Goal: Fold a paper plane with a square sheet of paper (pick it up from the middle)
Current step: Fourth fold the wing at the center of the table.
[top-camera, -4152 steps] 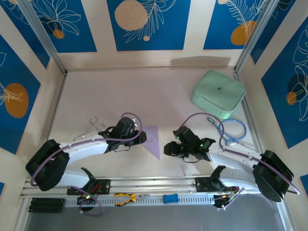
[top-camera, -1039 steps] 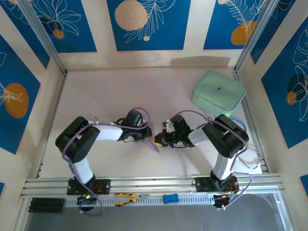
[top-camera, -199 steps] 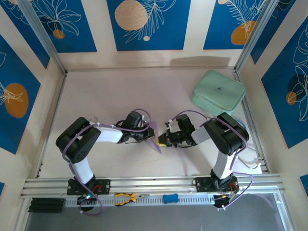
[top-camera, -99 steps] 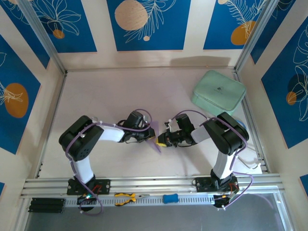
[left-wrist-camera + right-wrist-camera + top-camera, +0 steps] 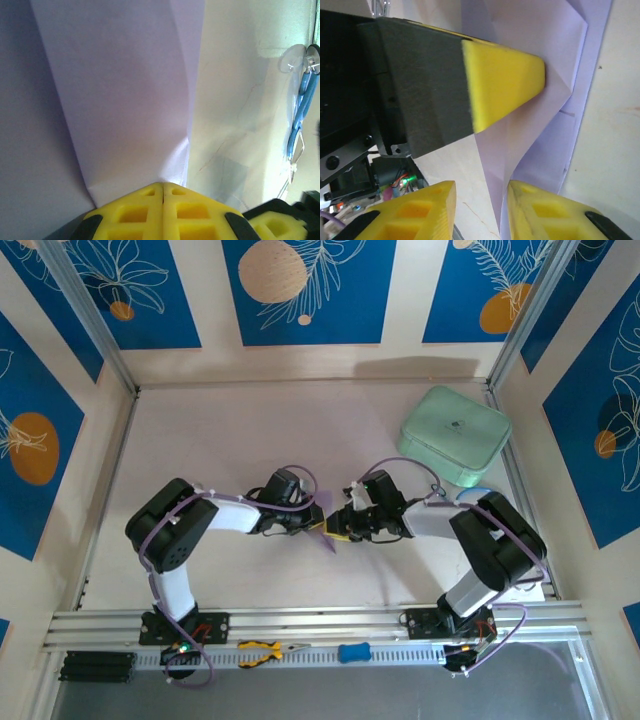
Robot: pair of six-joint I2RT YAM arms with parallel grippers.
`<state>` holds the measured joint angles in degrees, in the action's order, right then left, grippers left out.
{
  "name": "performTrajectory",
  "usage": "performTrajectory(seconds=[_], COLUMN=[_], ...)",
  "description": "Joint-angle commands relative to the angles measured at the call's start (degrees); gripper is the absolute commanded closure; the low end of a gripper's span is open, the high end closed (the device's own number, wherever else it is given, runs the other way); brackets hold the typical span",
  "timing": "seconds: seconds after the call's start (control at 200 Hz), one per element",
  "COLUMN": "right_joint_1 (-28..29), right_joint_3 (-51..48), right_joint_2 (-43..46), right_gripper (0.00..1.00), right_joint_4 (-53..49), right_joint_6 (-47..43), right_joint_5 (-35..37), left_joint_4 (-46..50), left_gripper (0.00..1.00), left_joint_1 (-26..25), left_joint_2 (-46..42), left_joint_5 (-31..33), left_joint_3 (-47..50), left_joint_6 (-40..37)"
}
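Note:
The sheet of paper [image 5: 324,539] is pale lavender, partly folded, and lies at the table's middle between both grippers. My left gripper [image 5: 312,525] is shut, and its yellow tips [image 5: 163,186] meet on the paper's near edge [image 5: 125,90]. In the right wrist view its yellow finger [image 5: 505,82] lies over the creased paper [image 5: 540,130]. My right gripper [image 5: 339,530] faces it from the right. Its jaws [image 5: 480,200] stand apart. A pointed flap of paper rises between them, against the right-hand finger [image 5: 555,210].
A mint-green rounded case [image 5: 455,435] sits at the back right. A blue stethoscope lies on the table to the right of the paper. Yellow pliers [image 5: 262,649] and a blue piece [image 5: 354,652] rest on the front rail.
My right gripper's jaws have parted from shut, letting go of the paper's flap. The right arm's elbow has swung out to the right. The left gripper has come down and shut.

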<state>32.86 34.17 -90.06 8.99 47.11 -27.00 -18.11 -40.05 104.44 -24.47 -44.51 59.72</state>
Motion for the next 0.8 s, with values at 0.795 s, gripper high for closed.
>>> performTrajectory(seconds=[0.795], right_joint_1=[5.7], right_joint_3=[4.6], right_joint_2=[-1.6], right_gripper=[0.71], right_joint_4=[-15.0], right_joint_6=[-3.1], right_joint_5=[12.2], left_joint_4=[2.6], left_gripper=[0.97], left_joint_1=[-0.4], left_joint_2=[1.6], left_joint_5=[0.1], left_joint_3=[0.3], left_joint_6=[0.1])
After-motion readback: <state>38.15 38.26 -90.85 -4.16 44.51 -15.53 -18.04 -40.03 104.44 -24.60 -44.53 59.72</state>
